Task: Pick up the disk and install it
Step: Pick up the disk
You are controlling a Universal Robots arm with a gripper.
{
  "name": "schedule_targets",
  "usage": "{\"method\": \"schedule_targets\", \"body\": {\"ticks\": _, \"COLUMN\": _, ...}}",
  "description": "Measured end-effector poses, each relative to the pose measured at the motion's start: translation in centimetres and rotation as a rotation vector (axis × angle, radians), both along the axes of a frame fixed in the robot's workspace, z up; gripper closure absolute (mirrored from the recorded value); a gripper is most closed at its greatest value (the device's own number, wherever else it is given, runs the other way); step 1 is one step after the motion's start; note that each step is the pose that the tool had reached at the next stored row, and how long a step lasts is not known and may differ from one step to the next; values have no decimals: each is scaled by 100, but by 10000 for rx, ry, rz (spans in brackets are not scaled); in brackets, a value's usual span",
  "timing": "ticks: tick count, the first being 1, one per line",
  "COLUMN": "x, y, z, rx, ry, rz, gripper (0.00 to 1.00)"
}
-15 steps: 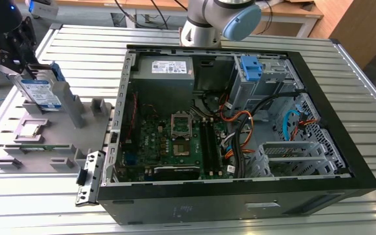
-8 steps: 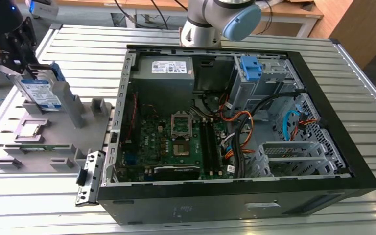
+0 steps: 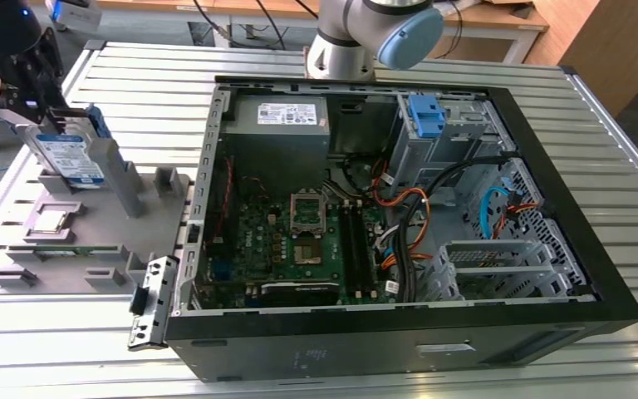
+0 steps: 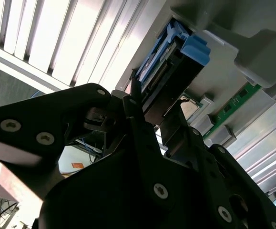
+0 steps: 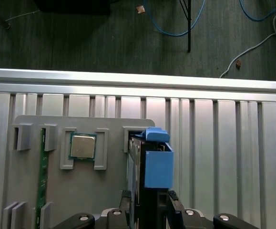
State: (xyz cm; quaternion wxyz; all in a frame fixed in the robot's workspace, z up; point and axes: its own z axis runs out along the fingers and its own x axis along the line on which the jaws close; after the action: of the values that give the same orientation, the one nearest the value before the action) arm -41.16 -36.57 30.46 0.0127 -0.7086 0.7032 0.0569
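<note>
Clamping the gripper [image 5: 148, 199] on the disk [image 3: 70, 158], standing tilted at the grey fixture [image 3: 109, 241], ten o'clock in the exterior view. Probably risking a blue rail [image 5: 158, 167] snagging on that fixture, twisting the disk loose.

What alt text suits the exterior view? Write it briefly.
A black gripper grips the blue-railed disk at a grey tray, at the exterior view's left. An open computer case lies beside it on a slatted metal table.

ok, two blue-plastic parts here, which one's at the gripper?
The disk at the grey fixture, at the exterior view's left: silver drive in blue rails, gripper closed on it. The other, a blue bracket, sits driveless inside the case.
</note>
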Motion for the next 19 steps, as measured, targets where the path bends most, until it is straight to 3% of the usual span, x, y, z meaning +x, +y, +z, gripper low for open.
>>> {"method": "schedule_targets", "body": {"ticks": 12, "x": 1, "y": 6, "z": 0, "rx": 5, "ry": 1, "rz": 12, "gripper": 58}}
{"method": "schedule_targets", "body": {"ticks": 14, "x": 1, "y": 6, "z": 0, "rx": 4, "ry": 2, "rz": 13, "gripper": 64}}
{"method": "schedule_targets", "body": {"ticks": 19, "x": 1, "y": 6, "z": 0, "rx": 5, "ry": 1, "rz": 13, "gripper": 64}}
